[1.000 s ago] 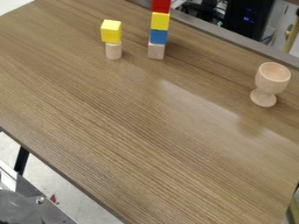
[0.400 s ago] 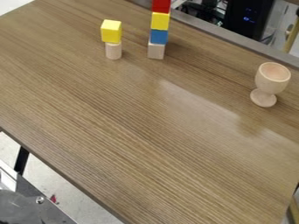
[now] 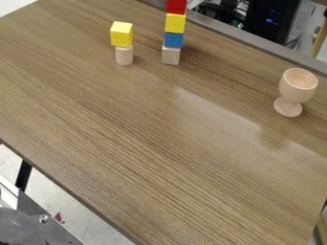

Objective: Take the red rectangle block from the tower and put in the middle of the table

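- table (image 3: 159,158): 1, brown wood grain, set aslant in the camera view; a pale sheen across its surface, between the tower and the cup.
- tower (image 3: 174,33): 1, upright, near the far edge of the table, made of 4 blocks. from the bottom: 1 plain wooden block (image 3: 170,55), 1 blue block (image 3: 174,40), 1 yellow block (image 3: 175,23), 1 red block (image 3: 176,6).
- red block, position: topmost of the 4, resting on the yellow block; its upper part is cut off by the top edge of the view.
- gripper: how far it stands open, cannot tell; whether it has hold of anything, cannot tell.
- short stack: 1, left of the tower in the view and apart from it; 1 yellow cube (image 3: 121,34) on 1 plain wooden cylinder (image 3: 125,56), the cube wider than its support.
- cup (image 3: 298,85): 1, pale wood, stemmed, with a round foot; upright at the right of the view, well apart from the tower.
- grey rail (image 3: 249,41): 1, along the far side of the table.
- beyond the rail: 1 black case (image 3: 271,21) with small blue lights, dark clutter (image 3: 220,14) beside it, and 1 yellowish pole (image 3: 318,42) at the right.
- lower left: pale floor (image 3: 57,191), 1 black leg (image 3: 24,175), 1 grey metal plate (image 3: 59,233) with 1 screw (image 3: 44,218).
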Robot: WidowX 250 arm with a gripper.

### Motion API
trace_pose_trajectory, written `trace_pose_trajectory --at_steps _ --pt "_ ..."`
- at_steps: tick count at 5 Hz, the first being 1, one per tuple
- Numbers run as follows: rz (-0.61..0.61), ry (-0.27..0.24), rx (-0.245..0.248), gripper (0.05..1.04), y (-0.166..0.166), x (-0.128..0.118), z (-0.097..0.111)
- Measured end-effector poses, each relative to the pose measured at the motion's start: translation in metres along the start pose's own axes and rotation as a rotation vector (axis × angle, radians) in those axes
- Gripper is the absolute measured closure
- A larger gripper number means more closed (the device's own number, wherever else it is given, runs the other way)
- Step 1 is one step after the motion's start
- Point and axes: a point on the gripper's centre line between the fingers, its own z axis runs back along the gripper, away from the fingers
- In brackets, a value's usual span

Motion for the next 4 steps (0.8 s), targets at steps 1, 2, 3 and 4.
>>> trace_pose_trajectory --at_steps 1,2,3,4 --pt "0.004 0.000 -0.006 0.393 -0.0016 0.0000 0.0004" --pt "-0.001 -0.001 -0.008 0.538 -0.0018 0.0001 0.0011" --pt "-0.004 0.001 -0.009 0.538 -0.0020 -0.0002 0.0004" --pt "0.000 -0.019 -0.017 0.538 -0.0034 0.0055 0.0064"
